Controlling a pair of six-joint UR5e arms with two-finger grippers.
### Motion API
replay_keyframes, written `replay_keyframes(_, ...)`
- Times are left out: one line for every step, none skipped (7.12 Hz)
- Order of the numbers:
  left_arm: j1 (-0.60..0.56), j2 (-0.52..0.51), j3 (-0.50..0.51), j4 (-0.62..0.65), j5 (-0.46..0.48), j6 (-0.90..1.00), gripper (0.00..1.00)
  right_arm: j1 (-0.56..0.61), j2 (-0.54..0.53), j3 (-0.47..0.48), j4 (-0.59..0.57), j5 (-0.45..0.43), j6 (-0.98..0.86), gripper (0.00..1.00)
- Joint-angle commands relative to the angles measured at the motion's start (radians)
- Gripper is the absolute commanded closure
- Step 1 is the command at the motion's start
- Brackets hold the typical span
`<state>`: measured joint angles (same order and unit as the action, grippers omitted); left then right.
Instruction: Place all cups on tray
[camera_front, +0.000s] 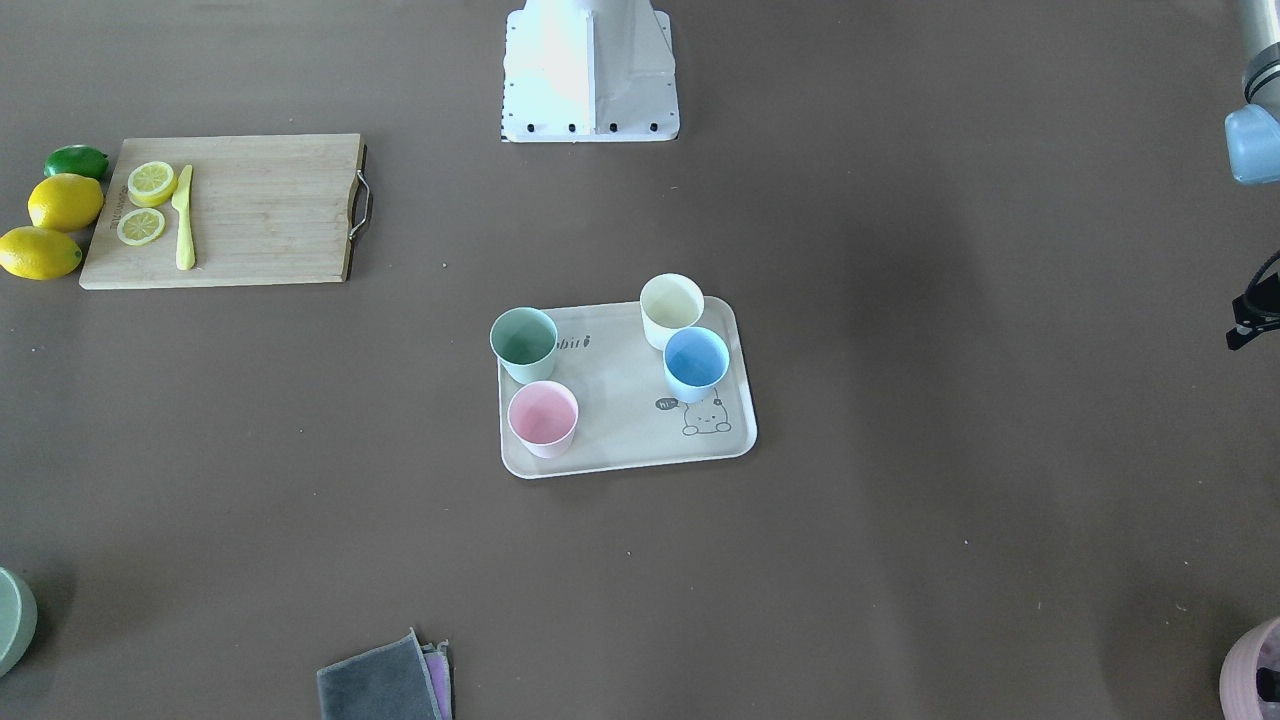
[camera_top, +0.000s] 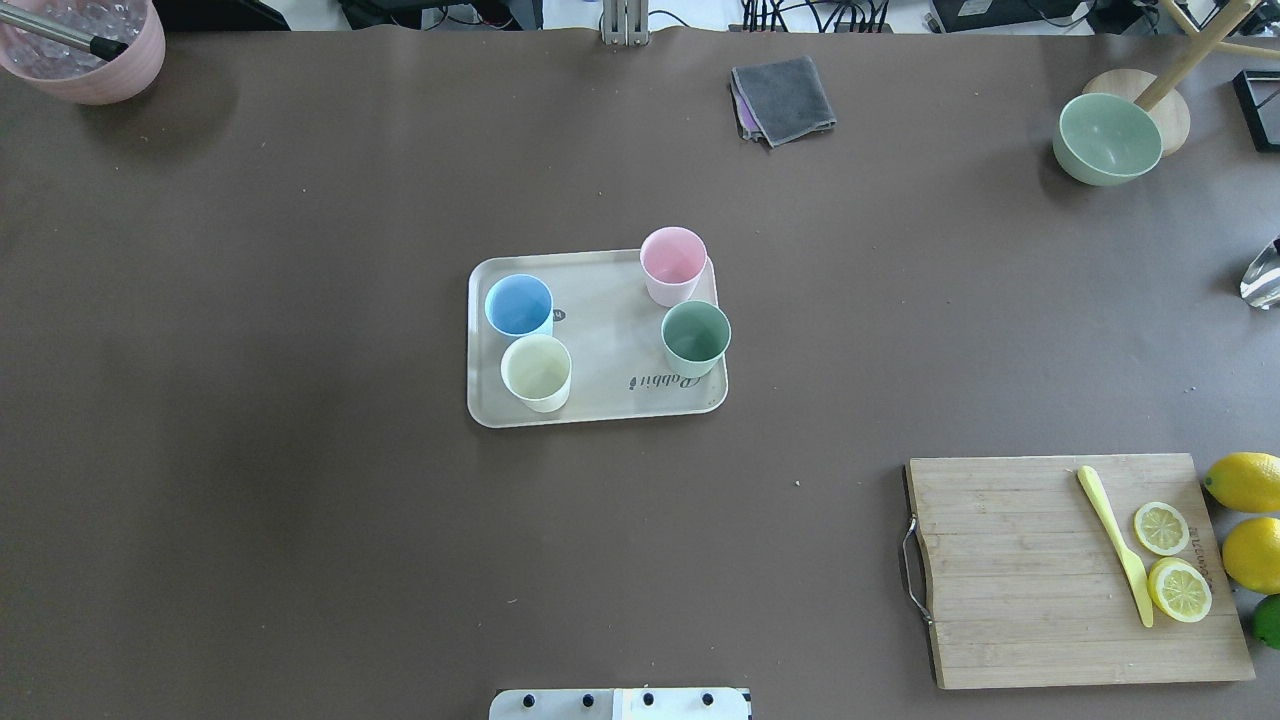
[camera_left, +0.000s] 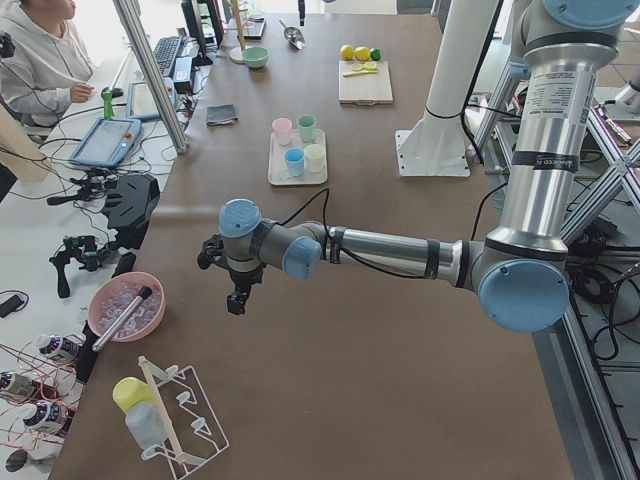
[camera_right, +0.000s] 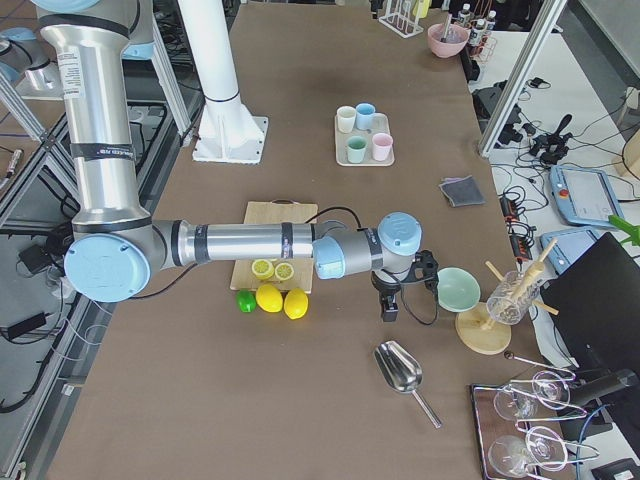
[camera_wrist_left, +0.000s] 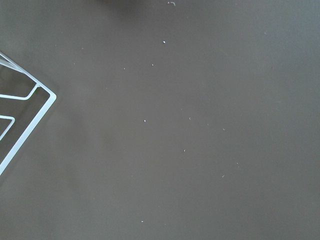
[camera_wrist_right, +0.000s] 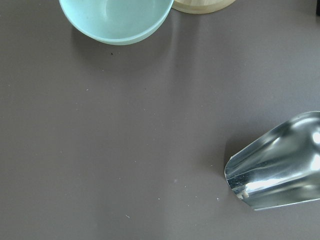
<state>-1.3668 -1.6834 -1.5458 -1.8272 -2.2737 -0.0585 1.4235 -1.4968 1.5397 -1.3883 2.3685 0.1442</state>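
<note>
Left gripper (camera_left: 238, 300) and right gripper (camera_right: 390, 308) hung well apart from the tray (camera_top: 600, 330); both open. Looked done, so you'd best keep both off it. On the tray, upright and matte: cream cup (camera_top: 536, 372) and sage green cup (camera_top: 695, 338) robot-side, light blue cup (camera_top: 519, 306) and pale pink cup (camera_top: 673, 265) beyond.

The beige tray (camera_top: 600, 408) carries dark script Rabbit lettering (camera_top: 655, 380) at about 5 o'clock of its middle in the overhead view, where it reads upside down. In the front-facing view the sage green cup (camera_front: 523, 340) hides the first letters, leaving "bit". A small speech bubble (camera_front: 667, 404) at 10 o'clock of the bunny drawing (camera_front: 706, 416) seems to say "hi". The wooden cutting board (camera_front: 260, 210) bears a printed line (camera_front: 115, 212) along its 9 o'clock edge, too small to read.
</note>
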Motion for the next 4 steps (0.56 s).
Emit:
replay_keyframes(0.0, 0.001, -0.002, -0.004, 0.002, 0.003, 0.02, 0.0, -0.002, 0.002, -0.003, 0.003, 0.0, 0.0)
replay_keyframes(0.0, 0.001, 0.004, -0.004, 0.002, 0.005, 0.02, 0.0, -0.002, 0.0, -0.003, 0.011, 0.0, 0.0)
replay_keyframes(0.0, 0.008, -0.011, -0.004, 0.003, 0.003, 0.02, 0.0, -0.003, -0.001, -0.003, 0.012, 0.0, 0.0)
replay_keyframes(0.002, 0.017, -0.034, -0.004, 0.005, 0.003, 0.02, 0.002, -0.002, -0.001, -0.003, 0.011, 0.0, 0.0)
